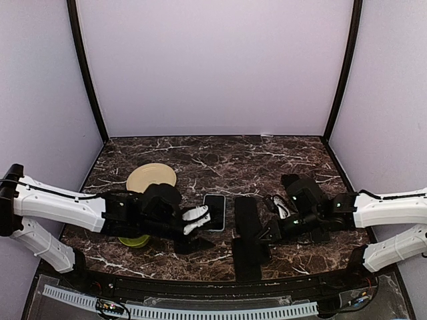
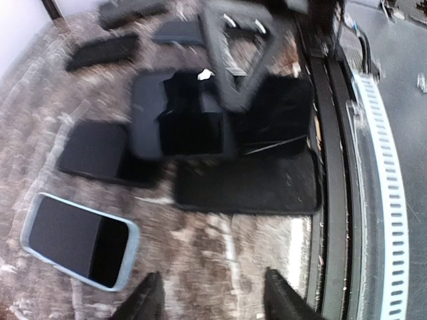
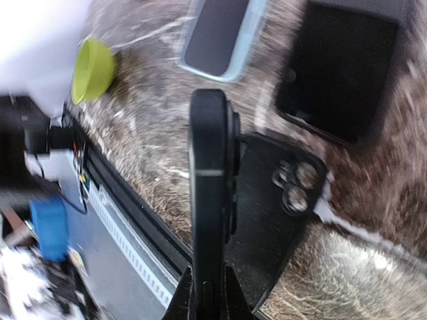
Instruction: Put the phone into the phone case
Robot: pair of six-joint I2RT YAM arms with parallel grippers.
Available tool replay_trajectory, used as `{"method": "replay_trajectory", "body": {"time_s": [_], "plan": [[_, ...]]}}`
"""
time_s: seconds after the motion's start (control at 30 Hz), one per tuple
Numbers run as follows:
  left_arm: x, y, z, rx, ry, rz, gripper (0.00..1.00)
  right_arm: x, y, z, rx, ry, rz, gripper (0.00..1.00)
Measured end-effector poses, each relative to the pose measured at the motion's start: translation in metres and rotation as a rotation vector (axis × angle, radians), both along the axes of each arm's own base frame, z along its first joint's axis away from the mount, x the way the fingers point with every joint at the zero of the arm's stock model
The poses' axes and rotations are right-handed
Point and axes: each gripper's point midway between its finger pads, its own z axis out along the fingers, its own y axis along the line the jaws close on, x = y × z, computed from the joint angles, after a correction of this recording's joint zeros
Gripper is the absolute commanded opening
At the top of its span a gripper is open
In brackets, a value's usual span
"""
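Overhead, both arms reach in over the marble table (image 1: pixel 280 157). The left gripper (image 1: pixel 200 220) sits just left of a phone (image 1: pixel 214 212) with a pale blue rim, which lies flat near the middle of the table. Behind the left arm is a yellow plate (image 1: pixel 151 177), and a green bowl (image 1: pixel 133 241) peeks out under that arm. The right gripper (image 1: pixel 272 232) hangs low among several black cases (image 1: pixel 245 215); from up here I cannot tell how its jaws stand.

Next, the left wrist view: the left gripper (image 2: pixel 213 300) has its jaws apart with nothing between them, only bare marble below. The phone (image 2: pixel 80 240) lies flat to the left of the fingers (image 2: pixel 148 300), dark face up, clear of them. Black cases (image 2: pixel 247 183) lie scattered beyond, some overlapping. The right gripper (image 2: pixel 237 67) shows blurred at the top.

Last, the right wrist view: the right gripper (image 3: pixel 208 293) pinches a black slab (image 3: pixel 209 193) standing on edge, jaws narrow around its lower end. Whether it is a phone or a case I cannot tell. Beside and below it lies a black piece (image 3: pixel 273 227) with round camera rings. Farther off are another black slab (image 3: pixel 340 73), the phone (image 3: pixel 223 33) and the bowl (image 3: pixel 93 70).
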Motion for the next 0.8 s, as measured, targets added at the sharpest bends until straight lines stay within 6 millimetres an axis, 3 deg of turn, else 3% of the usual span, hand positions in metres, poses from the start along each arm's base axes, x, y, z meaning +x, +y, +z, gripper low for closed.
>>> {"method": "replay_trajectory", "body": {"time_s": [0.07,0.2,0.27,0.4,0.63,0.8], "plan": [[-0.016,-0.007,-0.027,0.061,0.017,-0.029,0.4,-0.001,-0.003,-0.009,0.003,0.071,-0.07,0.0],[-0.043,-0.018,-0.083,0.192,0.041,-0.092,0.37,-0.002,-0.001,-0.02,0.035,0.16,-0.152,0.0],[-0.051,-0.022,-0.101,0.236,0.049,-0.115,0.36,-0.003,-0.001,-0.024,0.044,0.19,-0.179,0.0],[-0.057,-0.028,-0.116,0.252,0.058,-0.134,0.36,-0.006,0.004,-0.033,0.041,0.233,-0.203,0.0],[-0.062,-0.044,-0.112,0.192,0.076,-0.172,0.35,-0.008,0.015,-0.046,0.039,0.248,-0.194,0.0],[-0.069,-0.051,-0.121,0.193,0.109,-0.207,0.34,-0.012,0.02,-0.047,0.052,0.247,-0.191,0.0]]}}
